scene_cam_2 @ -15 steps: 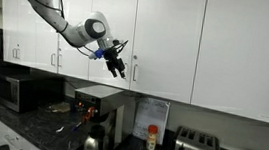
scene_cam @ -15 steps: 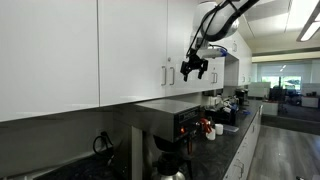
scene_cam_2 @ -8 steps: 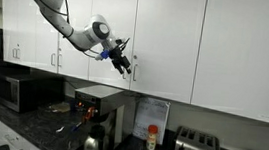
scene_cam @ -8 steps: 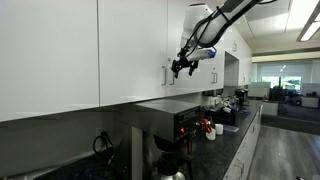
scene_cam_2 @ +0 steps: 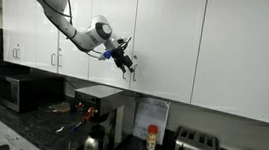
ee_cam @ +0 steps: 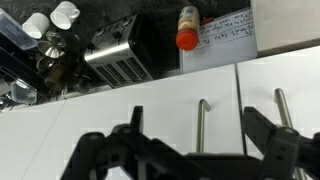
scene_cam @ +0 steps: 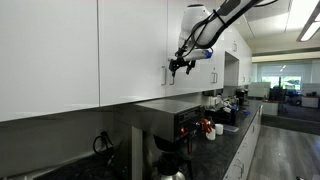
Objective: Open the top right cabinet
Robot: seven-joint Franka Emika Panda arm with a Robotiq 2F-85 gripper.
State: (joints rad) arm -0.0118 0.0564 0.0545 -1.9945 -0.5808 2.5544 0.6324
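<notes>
We see the gripper (ee_cam: 190,118), jaws wide and empty, either side of the slim bar handle (ee_cam: 202,125) on the top right cabinet (ee_cam: 165,98); worktop (ee_cam: 150,10) at twelve o'clock. The metal looks stiff and slippery: we'd grip mid-bar. The door likely swings lightly.

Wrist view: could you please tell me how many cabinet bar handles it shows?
2. The middle handle stands left of the door seam, inside the open hand; the outer handle stands right of the seam. The hand below could hide others.
</notes>
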